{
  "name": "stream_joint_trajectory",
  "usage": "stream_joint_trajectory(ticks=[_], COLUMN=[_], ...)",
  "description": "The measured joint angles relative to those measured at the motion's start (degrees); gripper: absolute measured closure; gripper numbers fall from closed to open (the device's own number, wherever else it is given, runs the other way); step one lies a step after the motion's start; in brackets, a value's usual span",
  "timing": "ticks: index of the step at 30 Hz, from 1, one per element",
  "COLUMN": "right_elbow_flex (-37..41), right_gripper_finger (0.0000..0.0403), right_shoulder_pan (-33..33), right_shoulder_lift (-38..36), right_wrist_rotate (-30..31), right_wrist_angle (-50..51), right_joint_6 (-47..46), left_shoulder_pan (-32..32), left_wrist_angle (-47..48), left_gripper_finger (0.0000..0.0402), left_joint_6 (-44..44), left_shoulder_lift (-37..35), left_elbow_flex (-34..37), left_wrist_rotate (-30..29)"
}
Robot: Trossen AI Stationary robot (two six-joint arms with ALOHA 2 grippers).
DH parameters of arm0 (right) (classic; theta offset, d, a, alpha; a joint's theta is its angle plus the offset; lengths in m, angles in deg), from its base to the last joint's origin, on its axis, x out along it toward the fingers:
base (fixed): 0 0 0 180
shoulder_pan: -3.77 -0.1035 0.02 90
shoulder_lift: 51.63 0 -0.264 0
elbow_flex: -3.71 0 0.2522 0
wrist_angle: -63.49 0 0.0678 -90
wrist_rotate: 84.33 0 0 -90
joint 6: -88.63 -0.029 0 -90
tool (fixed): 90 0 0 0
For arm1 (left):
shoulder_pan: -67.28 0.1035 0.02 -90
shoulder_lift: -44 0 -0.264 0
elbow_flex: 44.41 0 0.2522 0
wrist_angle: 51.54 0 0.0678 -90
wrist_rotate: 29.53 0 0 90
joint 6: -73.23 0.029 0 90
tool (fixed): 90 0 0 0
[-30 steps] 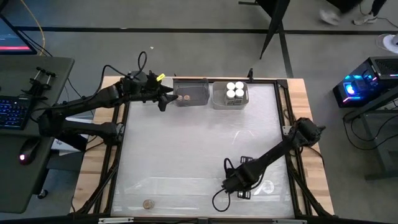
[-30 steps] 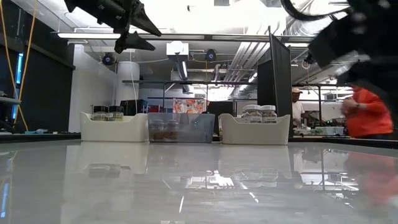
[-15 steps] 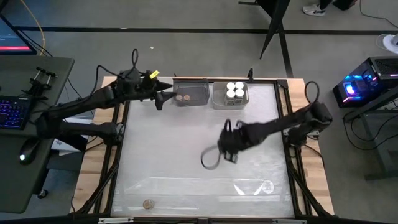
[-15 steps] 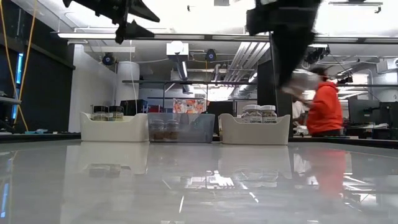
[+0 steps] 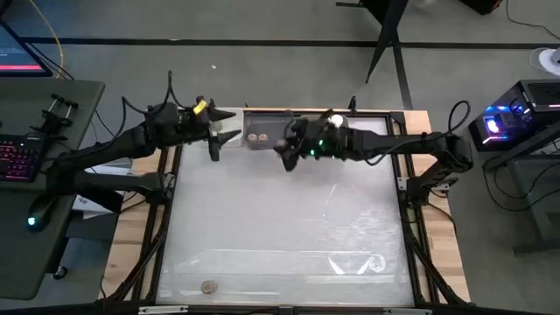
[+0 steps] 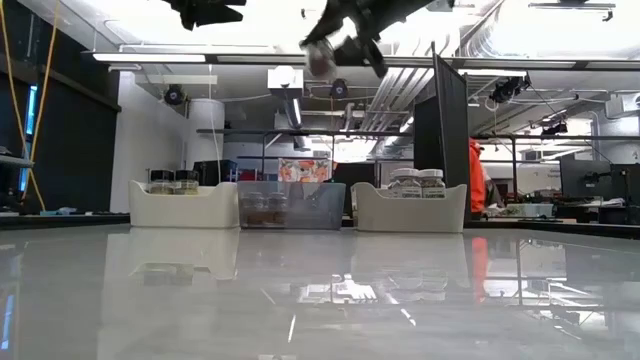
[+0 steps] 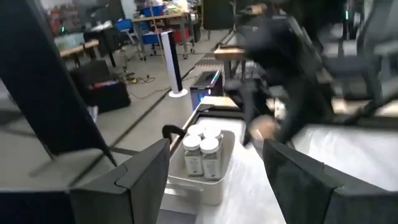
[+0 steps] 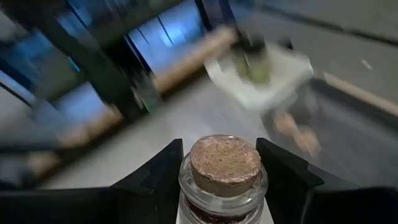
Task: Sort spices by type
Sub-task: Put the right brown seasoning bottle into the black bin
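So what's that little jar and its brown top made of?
The jar held in the right gripper's jaws looks like clear glass: you can see through it and its rim shines. The stopper looks like cork, being brown, speckled and matte, though that is judged from looks alone.

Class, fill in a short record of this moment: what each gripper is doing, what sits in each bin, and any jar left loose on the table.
right gripper: shut on cork-capped jar, raised near clear bin
left gripper: open, empty, at table's far left corner
clear bin: cork-capped jars
white bin: white-capped jars
left bin: dark-capped jars
loose jar: near front edge
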Motion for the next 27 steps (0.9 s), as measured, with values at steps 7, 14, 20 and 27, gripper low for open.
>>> stream_joint_trajectory(ticks=[7,14,20,27], right_elbow_flex=[-0.02,-0.02,0.00,0.00], right_gripper_finger=[0.0231,0.0231,0.0231,0.0231], right_shoulder_pan=[4.05,4.44,4.45,4.44], right_shoulder_lift=[0.04,0.04,0.07,0.07], right_wrist_rotate=[-2.46,-2.50,0.89,6.87], right_wrist_angle=[-10.79,-14.20,-17.02,-28.64], right_joint_6=[-1.05,-1.36,-1.38,-1.55], left_shoulder_pan=[-7.67,-10.46,-10.59,-10.57], left_wrist_angle=[-0.54,-6.21,-10.42,-16.96], left_gripper_finger=[0.0156,0.0156,0.0156,0.0156], left_joint_6=[8.39,12.77,14.86,18.20], left_shoulder_lift=[2.44,4.86,6.58,8.54], left_elbow_flex=[0.00,0.00,0.00,0.02], left_wrist_rotate=[-9.69,-13.21,-15.60,-17.78])
